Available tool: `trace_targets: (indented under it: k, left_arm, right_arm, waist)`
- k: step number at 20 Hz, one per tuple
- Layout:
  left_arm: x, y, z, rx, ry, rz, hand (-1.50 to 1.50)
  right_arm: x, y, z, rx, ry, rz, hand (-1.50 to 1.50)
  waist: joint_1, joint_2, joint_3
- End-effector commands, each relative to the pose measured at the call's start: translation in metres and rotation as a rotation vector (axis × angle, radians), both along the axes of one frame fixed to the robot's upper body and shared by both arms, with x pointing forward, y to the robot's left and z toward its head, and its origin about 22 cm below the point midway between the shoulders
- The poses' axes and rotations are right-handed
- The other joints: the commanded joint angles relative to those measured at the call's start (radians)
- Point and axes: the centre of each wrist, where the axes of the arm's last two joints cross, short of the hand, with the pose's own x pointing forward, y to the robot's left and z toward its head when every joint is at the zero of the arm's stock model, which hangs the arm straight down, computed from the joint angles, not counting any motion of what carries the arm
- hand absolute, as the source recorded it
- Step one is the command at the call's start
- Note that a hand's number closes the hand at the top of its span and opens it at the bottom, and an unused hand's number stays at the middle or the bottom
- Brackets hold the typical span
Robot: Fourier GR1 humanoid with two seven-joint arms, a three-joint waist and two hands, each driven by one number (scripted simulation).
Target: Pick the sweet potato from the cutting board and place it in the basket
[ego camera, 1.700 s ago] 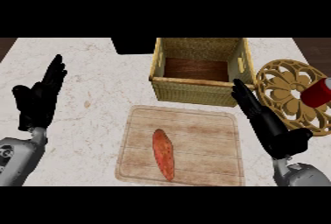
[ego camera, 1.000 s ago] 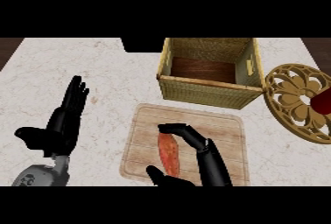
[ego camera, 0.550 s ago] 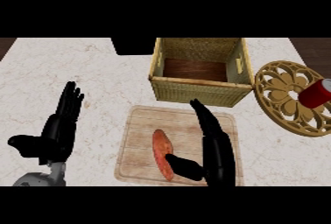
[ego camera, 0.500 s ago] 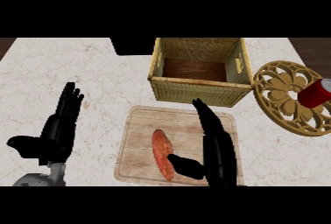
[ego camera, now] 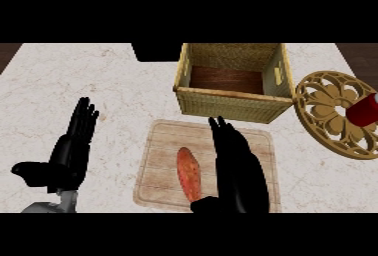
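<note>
One sweet potato (ego camera: 189,173) lies lengthwise mid-cutting board (ego camera: 159,150), the right hand (ego camera: 238,172) flat and unclenched just beside its right flank, so the thumb should curl round it before lifting toward the basket (ego camera: 230,102); the left hand (ego camera: 72,147) rests open.

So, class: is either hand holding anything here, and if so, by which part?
Nothing is held. The right hand lies open beside the sweet potato; the left hand rests open.

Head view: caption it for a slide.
Right hand open beside the sweet potato on the cutting board.
</note>
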Motion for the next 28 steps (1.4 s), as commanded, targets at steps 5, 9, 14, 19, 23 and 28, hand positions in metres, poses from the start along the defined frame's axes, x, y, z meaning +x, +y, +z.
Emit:
trace_targets:
  k: [5, 9, 14, 19, 23, 28]
  left_arm:
    - [-0.002, -0.003, -0.002, 0.004, -0.001, -0.021, 0.0]
    - [0.004, -0.003, 0.001, -0.006, -0.006, -0.02, 0.0]
    - [-0.008, 0.0, 0.001, -0.003, 0.0, -0.014, 0.0]
    - [-0.008, 0.002, 0.003, 0.001, -0.008, -0.023, 0.0]
    - [0.004, -0.012, -0.007, -0.012, -0.025, -0.01, 0.0]
    - [0.008, -0.015, -0.002, -0.006, -0.033, -0.021, 0.0]
  right_arm:
    - [-0.007, 0.014, 0.05, -0.106, 0.176, -0.062, -1.5]
    - [0.001, 0.019, 0.041, -0.19, 0.206, -0.07, -1.5]
    - [0.012, 0.013, 0.034, -0.227, 0.26, -0.113, -1.5]
    - [0.011, 0.013, 0.033, -0.194, 0.258, -0.119, -1.5]
    - [0.005, 0.022, 0.022, -0.179, 0.263, -0.111, -1.5]
    - [0.001, 0.022, 0.024, -0.173, 0.26, -0.094, -1.5]
  waist:
    - [0.018, 0.012, 0.005]
    - [0.005, 0.012, 0.004]
    - [0.016, 0.008, 0.006]
    - [0.023, 0.012, 0.007]
    - [0.016, 0.02, 0.008]
    - [0.015, 0.02, 0.009]
